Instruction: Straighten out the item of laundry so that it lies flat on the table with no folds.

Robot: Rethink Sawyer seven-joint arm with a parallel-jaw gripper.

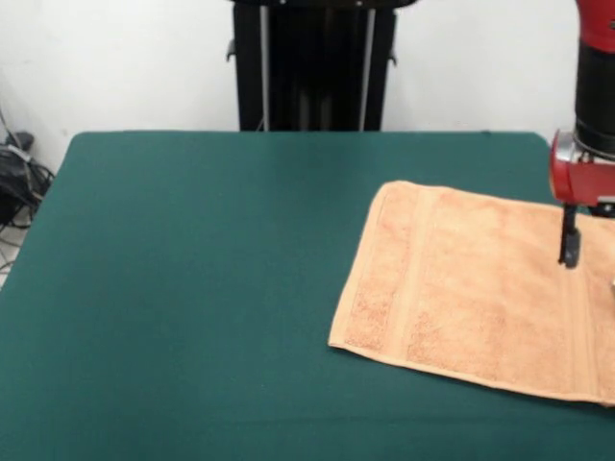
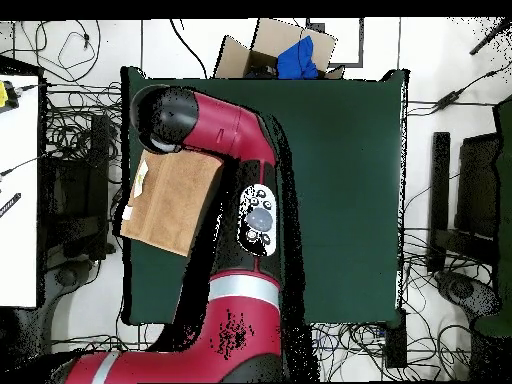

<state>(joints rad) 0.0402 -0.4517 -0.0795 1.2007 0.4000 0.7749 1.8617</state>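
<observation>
You've got one light orange-tan terry towel (image 1: 480, 298), rectangular, with woven border bands, on the dark green felt-covered tabletop (image 1: 192, 288). In the front view it sits at the right side of the tabletop and runs off the picture's right edge; in the overhead view it's at the left edge of the green, one corner hanging just past it. The part in the front view lies spread out; its right end is cut off, so you can't check that end there. No readable brand, label or writing on the towel or arm. One red and black arm: its black end effector (image 1: 570, 248) hangs down over the towel's right part in the front view, tip well above the cloth, not touching it. Only one dark finger shows, but the fingers are apart. In the overhead view the arm's head covers the towel's top end. Beyond the tabletop: one open cardboard box (image 2: 262, 50) with something blue inside.
</observation>
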